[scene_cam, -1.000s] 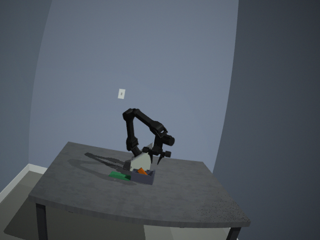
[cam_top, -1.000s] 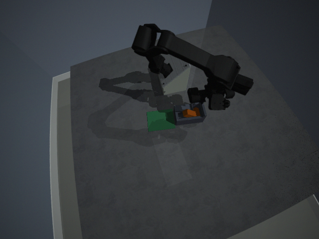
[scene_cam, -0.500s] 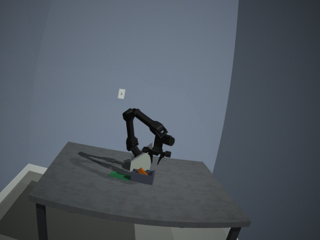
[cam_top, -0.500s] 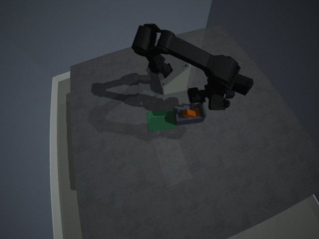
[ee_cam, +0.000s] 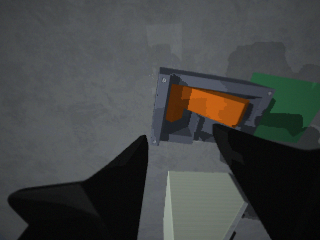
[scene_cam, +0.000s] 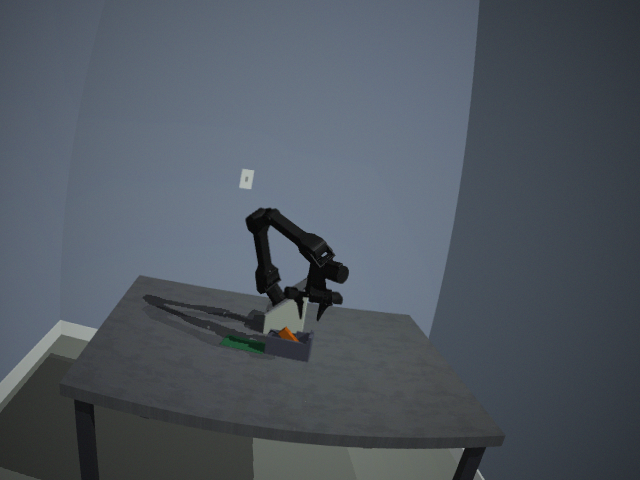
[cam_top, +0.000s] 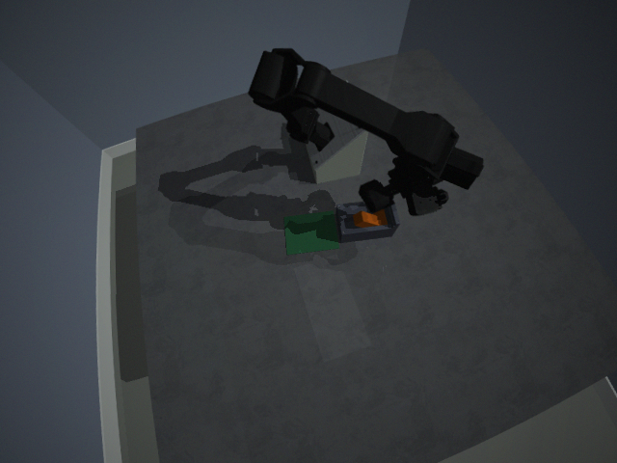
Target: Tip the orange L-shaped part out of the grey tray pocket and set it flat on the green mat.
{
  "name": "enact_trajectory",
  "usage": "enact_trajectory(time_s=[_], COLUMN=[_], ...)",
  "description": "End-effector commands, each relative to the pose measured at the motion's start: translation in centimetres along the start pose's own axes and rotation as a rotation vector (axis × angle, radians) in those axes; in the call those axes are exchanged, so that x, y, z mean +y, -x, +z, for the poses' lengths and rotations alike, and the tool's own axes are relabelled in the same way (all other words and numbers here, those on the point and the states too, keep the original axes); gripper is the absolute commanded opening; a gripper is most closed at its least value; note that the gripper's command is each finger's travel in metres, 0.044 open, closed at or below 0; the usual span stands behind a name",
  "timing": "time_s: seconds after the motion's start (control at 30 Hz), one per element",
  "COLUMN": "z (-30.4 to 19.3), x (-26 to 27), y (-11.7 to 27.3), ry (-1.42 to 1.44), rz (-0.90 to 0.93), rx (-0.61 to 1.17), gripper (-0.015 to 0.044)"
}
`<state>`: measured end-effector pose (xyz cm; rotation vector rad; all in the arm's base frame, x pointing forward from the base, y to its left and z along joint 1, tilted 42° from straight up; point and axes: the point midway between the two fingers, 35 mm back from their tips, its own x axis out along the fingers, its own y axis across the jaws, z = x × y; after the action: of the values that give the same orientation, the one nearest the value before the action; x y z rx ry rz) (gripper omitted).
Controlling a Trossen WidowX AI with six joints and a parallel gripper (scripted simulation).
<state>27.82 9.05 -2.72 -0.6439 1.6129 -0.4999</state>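
Observation:
The orange L-shaped part (cam_top: 365,219) (scene_cam: 286,334) (ee_cam: 217,106) is tilted in the grey tray (cam_top: 368,234) (scene_cam: 287,348) (ee_cam: 159,110). Its end nearer the mat stands raised, and its L-shaped end is low at the tray's far side from the mat. The green mat (cam_top: 308,242) (scene_cam: 237,345) (ee_cam: 295,95) lies beside the tray and has nothing on it. My gripper (scene_cam: 310,318) (ee_cam: 179,134) is open and empty, above the tray and off the part, toward the L-shaped end. In the top view the fingertips cannot be made out.
A pale angular block (cam_top: 343,161) (scene_cam: 283,316) (ee_cam: 200,205) stands close to the tray, on the side of the arm's base. The tray's raised walls surround the part. The arm's shadow falls across the table and part of the mat.

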Motion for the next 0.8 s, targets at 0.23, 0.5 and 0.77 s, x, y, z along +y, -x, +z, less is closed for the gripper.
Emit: enact_trajectory(time_s=[0.23, 0.5, 0.77], z=[-1.0, -1.2, -1.2], x=[-5.4, -6.4, -6.4], y=[0.5, 0.4, 0.4], ry=[1.026, 1.244, 1.244], rz=[-0.005, -0.006, -0.006], rx=[-0.011, -0.011, -0.011], gripper=[0.028, 0.028, 0.028])
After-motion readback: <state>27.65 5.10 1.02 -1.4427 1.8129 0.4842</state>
